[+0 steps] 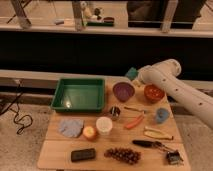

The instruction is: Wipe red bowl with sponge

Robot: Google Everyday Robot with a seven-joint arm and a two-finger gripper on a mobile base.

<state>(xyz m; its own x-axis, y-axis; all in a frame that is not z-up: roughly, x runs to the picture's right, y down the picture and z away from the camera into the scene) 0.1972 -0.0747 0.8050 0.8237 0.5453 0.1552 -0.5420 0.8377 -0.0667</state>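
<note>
The sponge (131, 73) is off the table (60, 150): the gripper (135, 76) is clamped on it, in the air over the far edge, behind the purple bowl (123, 91). The wiping itself looks not yet begun. The red bowl (154, 93), glossy, round and upright, sits near the far right corner, just beside the purple bowl.

The wooden desk (54, 150) carries a green tray (79, 95) at back left, with a purple bowl (123, 91) and the red bowl (154, 92) to its right. Nearer the front lie a cloth (71, 127), white cup (104, 125), blue cup (161, 115) and grapes (122, 155). The gripper (134, 75), closed on the sponge (131, 73), hangs over the back edge.
</note>
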